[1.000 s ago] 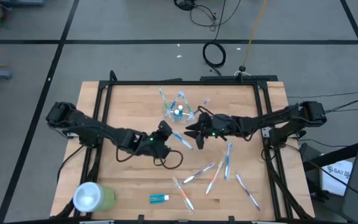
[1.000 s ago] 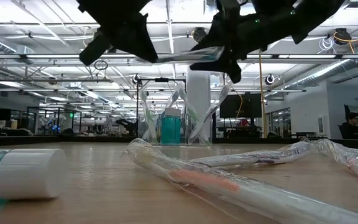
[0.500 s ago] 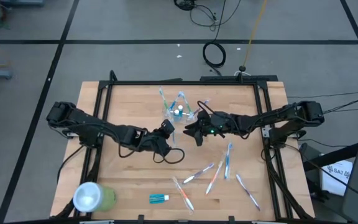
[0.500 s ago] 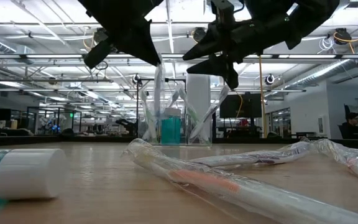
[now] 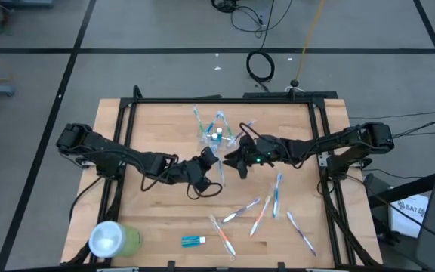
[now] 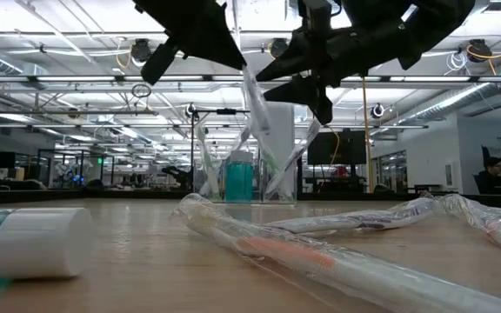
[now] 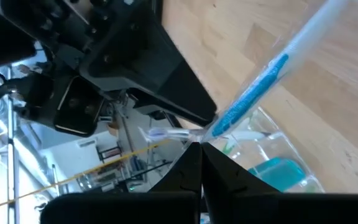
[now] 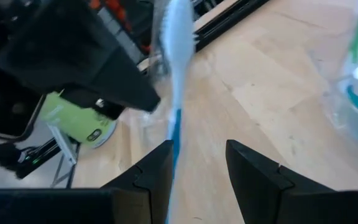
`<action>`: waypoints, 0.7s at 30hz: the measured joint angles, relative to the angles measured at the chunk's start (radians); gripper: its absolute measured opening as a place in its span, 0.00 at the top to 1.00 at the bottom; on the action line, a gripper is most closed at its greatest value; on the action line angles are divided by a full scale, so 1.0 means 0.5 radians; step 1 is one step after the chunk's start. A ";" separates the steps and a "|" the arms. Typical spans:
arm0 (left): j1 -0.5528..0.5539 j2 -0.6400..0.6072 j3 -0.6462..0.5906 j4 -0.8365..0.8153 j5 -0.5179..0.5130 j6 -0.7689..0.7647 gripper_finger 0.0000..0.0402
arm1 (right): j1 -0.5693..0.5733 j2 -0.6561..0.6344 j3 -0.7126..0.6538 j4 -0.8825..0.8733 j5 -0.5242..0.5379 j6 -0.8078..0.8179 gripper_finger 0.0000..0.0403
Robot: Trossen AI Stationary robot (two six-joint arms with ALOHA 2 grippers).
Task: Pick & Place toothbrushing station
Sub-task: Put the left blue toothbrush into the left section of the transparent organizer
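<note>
L gripper point(image 5: 211, 160) mid-table, fingers pinched on wrapped blue toothbrush point(image 7: 253, 96), held aloft, tilted. R gripper point(image 5: 236, 160) just at its 3 o'clock, jaws spread, nothing held. Clear cup point(image 5: 216, 137) w/ brushes + teal bottles stands at 12 o'clock of both grippers, near back edge. Green cup point(image 5: 112, 240) far at 7 o'clock.

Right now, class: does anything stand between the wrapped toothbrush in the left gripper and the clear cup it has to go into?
Nothing visible does. The left gripper is shut on a wrapped toothbrush, just short of the clear cup. The right gripper hovers open beside it, not in between. The cup already holds several toothbrushes and two small teal bottles.
</note>
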 joint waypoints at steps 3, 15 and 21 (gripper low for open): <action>0.000 0.000 0.000 0.025 0.002 0.009 0.99 | 0.001 0.000 0.000 0.058 -0.045 -0.065 0.65; 0.000 0.000 0.000 0.200 0.005 0.073 0.99 | 0.009 0.000 -0.001 0.183 -0.165 -0.156 0.65; 0.000 0.000 0.000 0.273 0.005 0.119 0.99 | 0.034 0.000 -0.001 0.272 -0.202 -0.318 0.65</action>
